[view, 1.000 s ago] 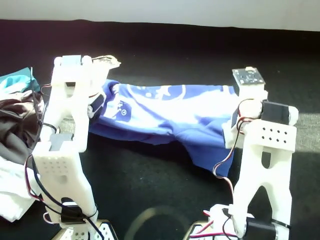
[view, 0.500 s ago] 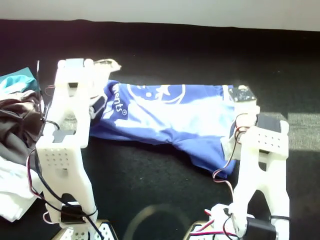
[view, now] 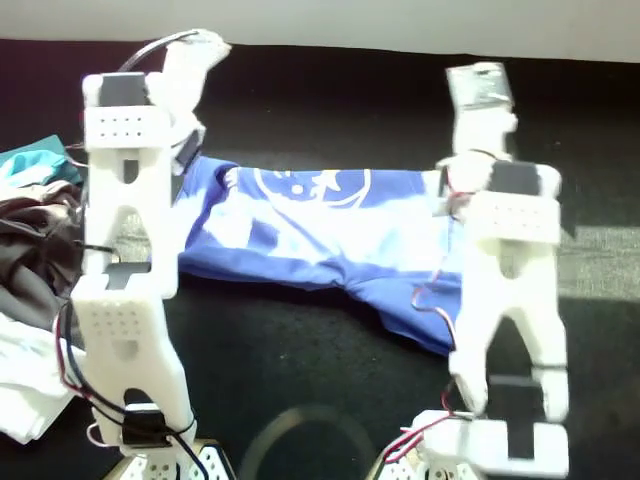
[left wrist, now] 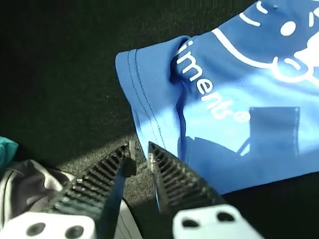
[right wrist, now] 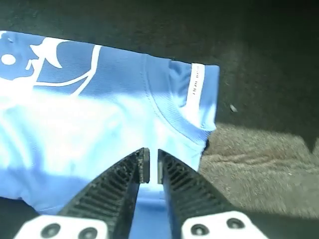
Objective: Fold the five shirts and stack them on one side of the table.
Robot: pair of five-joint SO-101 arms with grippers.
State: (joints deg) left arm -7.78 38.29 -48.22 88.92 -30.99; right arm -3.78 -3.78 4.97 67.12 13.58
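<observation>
A blue shirt (view: 320,225) with a white print lies spread across the black table between my two arms. The left arm (view: 125,200) stands raised over the shirt's left end. In the left wrist view my left gripper (left wrist: 141,157) hangs above the shirt's hemmed edge (left wrist: 149,119), jaws almost together with nothing between them. The right arm (view: 505,230) is raised over the shirt's right end. My right gripper (right wrist: 149,159) hovers over the shirt (right wrist: 99,99) near its collar (right wrist: 194,94), jaws likewise nearly closed and holding nothing.
A heap of other shirts (view: 30,250) lies at the table's left edge: teal (view: 30,165), dark grey and white (view: 25,380). Part of that heap, a grey garment (left wrist: 20,184), shows beside the left gripper. A sunlit strip (view: 600,265) crosses the table at the right.
The left arm has lifted from low at the shirt's left end to well above it; the right arm has moved level. The shirt's left end, flatter half a second ago, now has a raised fold.
</observation>
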